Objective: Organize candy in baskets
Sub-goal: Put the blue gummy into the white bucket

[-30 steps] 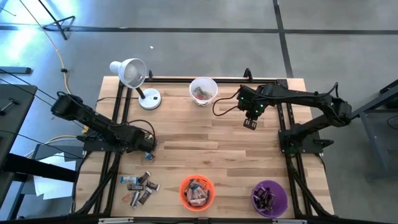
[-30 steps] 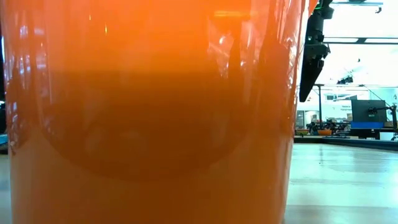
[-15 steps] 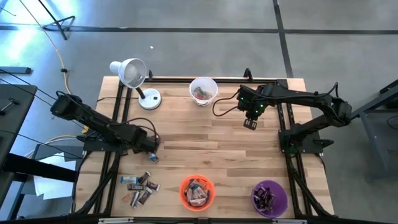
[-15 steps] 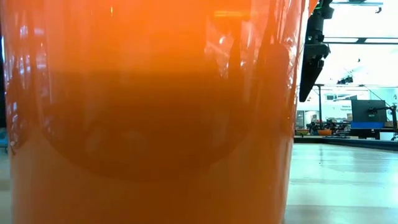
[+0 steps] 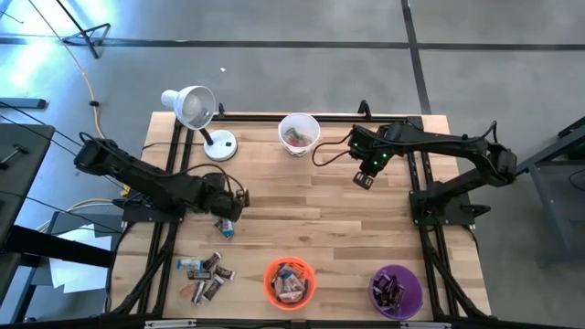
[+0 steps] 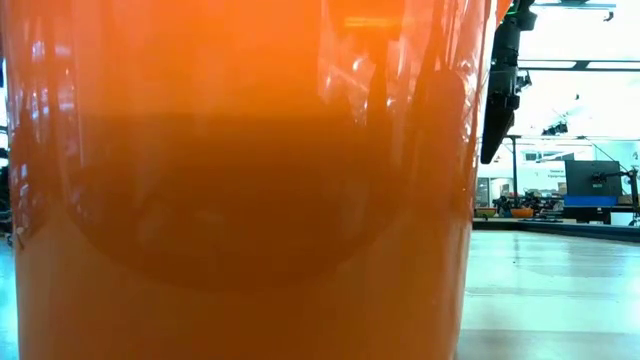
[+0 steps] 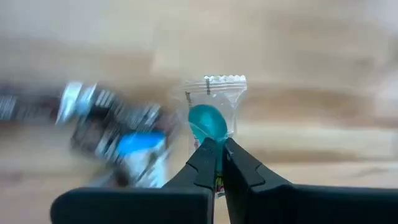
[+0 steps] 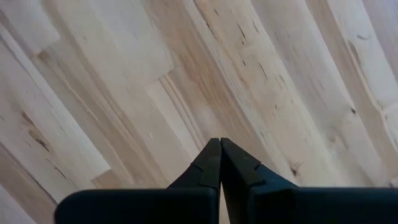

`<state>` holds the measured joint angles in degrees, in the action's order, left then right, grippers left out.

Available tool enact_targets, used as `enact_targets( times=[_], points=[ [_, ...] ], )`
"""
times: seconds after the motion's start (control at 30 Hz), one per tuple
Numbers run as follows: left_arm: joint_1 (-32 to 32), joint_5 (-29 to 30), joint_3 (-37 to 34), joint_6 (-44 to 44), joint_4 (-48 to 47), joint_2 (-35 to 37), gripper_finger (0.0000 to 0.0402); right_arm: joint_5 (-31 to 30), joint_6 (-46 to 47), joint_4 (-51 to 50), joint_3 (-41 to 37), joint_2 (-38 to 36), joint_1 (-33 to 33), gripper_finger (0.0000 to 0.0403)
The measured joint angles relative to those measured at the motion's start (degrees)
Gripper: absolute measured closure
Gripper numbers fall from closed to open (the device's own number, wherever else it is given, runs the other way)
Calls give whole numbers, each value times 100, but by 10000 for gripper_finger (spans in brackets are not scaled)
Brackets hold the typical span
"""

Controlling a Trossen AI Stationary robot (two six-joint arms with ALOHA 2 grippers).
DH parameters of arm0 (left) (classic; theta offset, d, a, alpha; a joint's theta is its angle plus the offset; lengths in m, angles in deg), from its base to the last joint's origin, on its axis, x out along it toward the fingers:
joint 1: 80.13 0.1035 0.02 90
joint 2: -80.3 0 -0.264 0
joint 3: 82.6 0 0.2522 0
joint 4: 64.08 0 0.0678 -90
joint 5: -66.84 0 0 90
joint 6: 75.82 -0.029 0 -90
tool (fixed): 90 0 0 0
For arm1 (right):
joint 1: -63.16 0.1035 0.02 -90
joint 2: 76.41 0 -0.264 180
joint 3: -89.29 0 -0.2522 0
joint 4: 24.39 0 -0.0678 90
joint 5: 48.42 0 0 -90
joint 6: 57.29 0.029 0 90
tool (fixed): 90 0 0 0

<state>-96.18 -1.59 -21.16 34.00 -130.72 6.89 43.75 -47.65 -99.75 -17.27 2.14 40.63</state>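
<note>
- Several loose pieces of candy (image 5: 207,276) lie in a heap at the near left of the table (image 5: 302,206), left of the orange basket; from here I count maybe six or seven, so that lot is not yet sorted.
- Just past that heap toward the far side, the left gripper (image 5: 225,225) is over the left-centre boards with its fingers pinched on a clear-wrapped candy with a blue-green ball inside (image 7: 210,117). The left wrist view shows the wrapper caught at the fingertips with more bars blurred below, so I judge a pick is just made and this piece has yet to reach a basket.
- Near centre, the orange basket (image 5: 290,281) holds a good pile of wrapped bars already; it fills almost the whole low view.
- Far centre, the white basket (image 5: 299,133) has a few reddish and green pieces in it, next to the desk lamp (image 5: 194,108) at the far left.
- Right of the white basket, the right gripper (image 5: 363,180) hangs over bare wood, fingers pressed together on nothing; it looks to be waiting.
- Near right, the purple basket (image 5: 396,291) holds several dark bars.
- Overall I'd call it well past halfway: all three baskets are stocked, and the heap, the loose candy by the left gripper and the held piece remain.
</note>
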Motion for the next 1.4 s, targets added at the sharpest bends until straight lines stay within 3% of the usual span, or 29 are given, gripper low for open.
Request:
enact_targets(
  times=[0.13,0.27,0.4,0.63,0.87,1.17,1.4],
  points=[
    [395,752,395,-826,-5,0,401,0,269,0,0,0,0,403],
    [983,1134,860,-2155,109,2,401,0,584,2,0,0,0,403],
    [1583,1236,1266,-3752,703,4,401,0,840,4,0,0,0,403],
    [2434,913,1482,-6011,2663,4,401,-2,1134,87,0,0,0,403],
    [3124,267,1482,-6509,3705,-311,401,-4,949,287,0,0,0,403],
    [3751,-696,1500,-6508,5300,-1357,401,-9,202,372,0,0,0,403],
    [3987,-786,2276,-6781,4804,-2146,398,-11,-177,393,0,0,0,403]
  ],
)
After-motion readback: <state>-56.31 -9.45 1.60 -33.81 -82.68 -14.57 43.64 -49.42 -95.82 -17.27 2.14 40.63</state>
